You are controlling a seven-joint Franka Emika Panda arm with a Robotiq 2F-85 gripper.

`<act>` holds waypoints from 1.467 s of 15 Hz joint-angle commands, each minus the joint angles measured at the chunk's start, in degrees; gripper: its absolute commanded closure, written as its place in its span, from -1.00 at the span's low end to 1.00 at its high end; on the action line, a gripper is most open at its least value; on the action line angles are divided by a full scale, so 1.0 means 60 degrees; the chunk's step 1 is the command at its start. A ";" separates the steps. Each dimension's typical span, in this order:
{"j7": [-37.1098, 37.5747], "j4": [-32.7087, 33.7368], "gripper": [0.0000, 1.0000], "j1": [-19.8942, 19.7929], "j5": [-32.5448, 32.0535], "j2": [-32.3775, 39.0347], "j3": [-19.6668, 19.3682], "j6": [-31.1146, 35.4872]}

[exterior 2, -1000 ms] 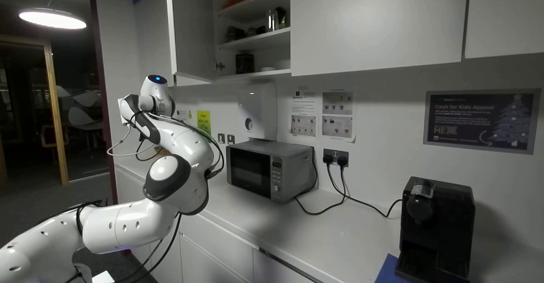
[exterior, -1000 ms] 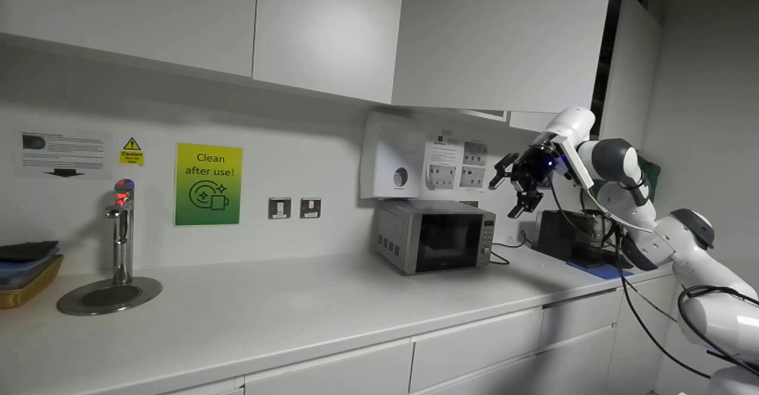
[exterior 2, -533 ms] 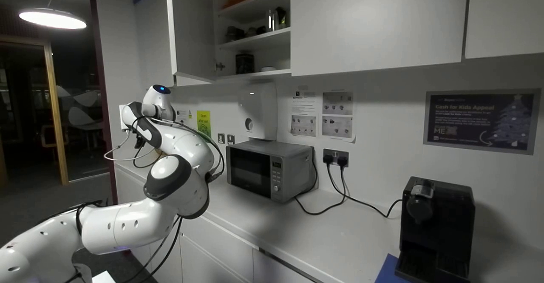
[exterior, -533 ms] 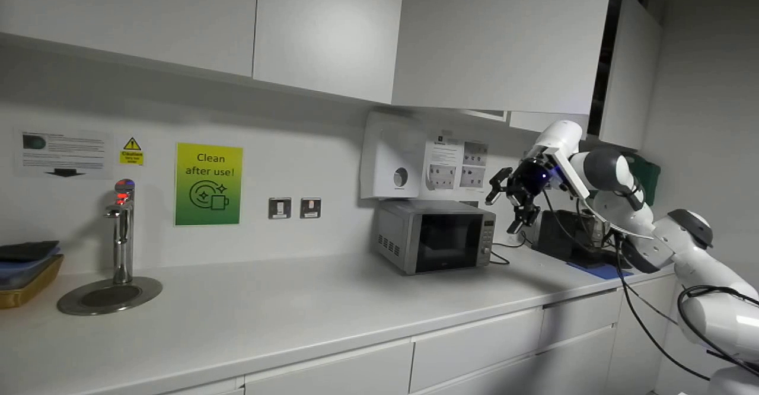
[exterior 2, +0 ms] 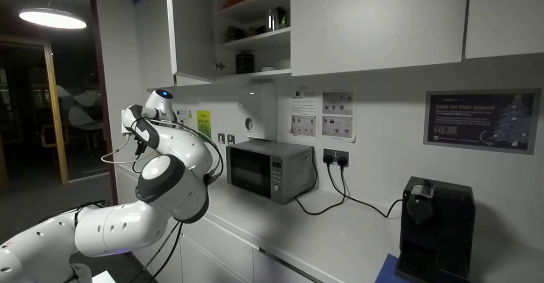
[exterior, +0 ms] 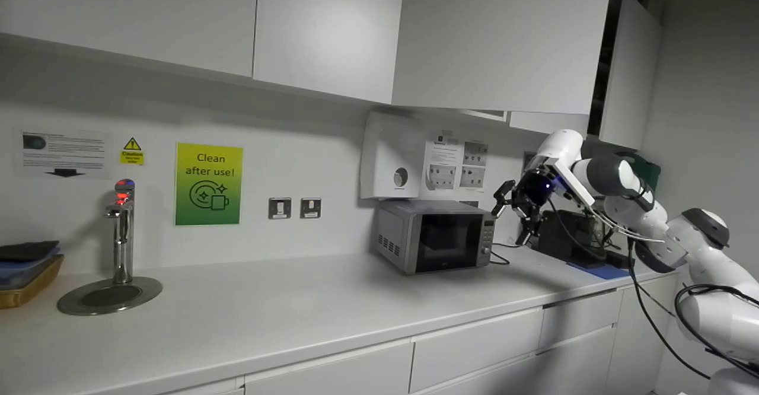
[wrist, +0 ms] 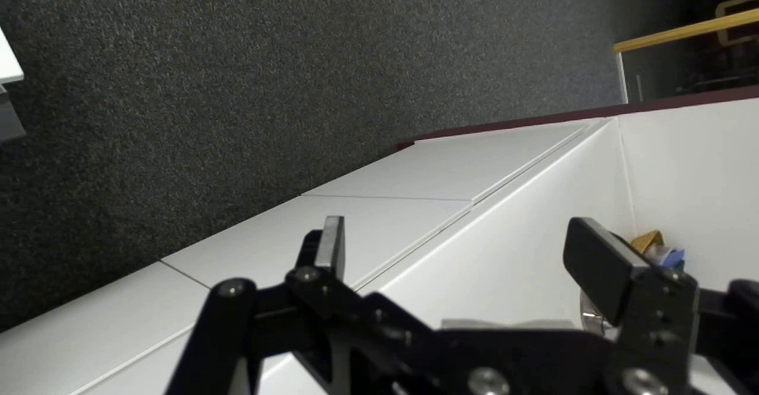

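Change over the last second: gripper (exterior: 508,227) has come down. In an exterior view its tips now sit about level with the upper half of the microwave (exterior: 449,238), where they were framed higher against the wall. Arm (exterior 2: 187,147) has sunk with it. Microwave itself unchanged: on the counter (exterior: 284,300), back near the wall, door closed, below the white dispenser (exterior: 391,158). Coffee machine (exterior 2: 454,219) same spot too. So the change looks like repositioning in free space only; nothing picked up or shifted.

Gripper state: fingers (wrist: 332,247) spread wide, nothing held between them, no contact seen. Wrist view looks past them to the drawer fronts (wrist: 379,223) and the dark carpet (wrist: 267,57). Nearest thing is probably the microwave or the counter's front edge; one tip lines up with the microwave's control-panel side, but depth is poor from there.

Hard to make out: in an exterior view the arm covers most of the gripper, only a dark bit showing under the wrist. Coffee machine partly behind the arm in an exterior view. In the wrist view a finger covers part of a shiny metal piece (wrist: 590,315); a pale grey strip (wrist: 504,324) just past the palm can't be identified. Cupboard contents (exterior 2: 245,64) too dark to name. Arm base cut off by the frame.
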 commanded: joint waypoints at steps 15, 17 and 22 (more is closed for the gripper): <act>-0.0116 -0.2051 -1.00 -0.4328 0.1917 -0.1080 0.1271 0.1017; -0.0102 -0.2206 -1.00 -0.4778 0.2053 -0.1158 0.1513 0.0954; -0.0080 -0.2598 -1.00 -0.5855 0.2338 -0.1180 0.2058 0.0871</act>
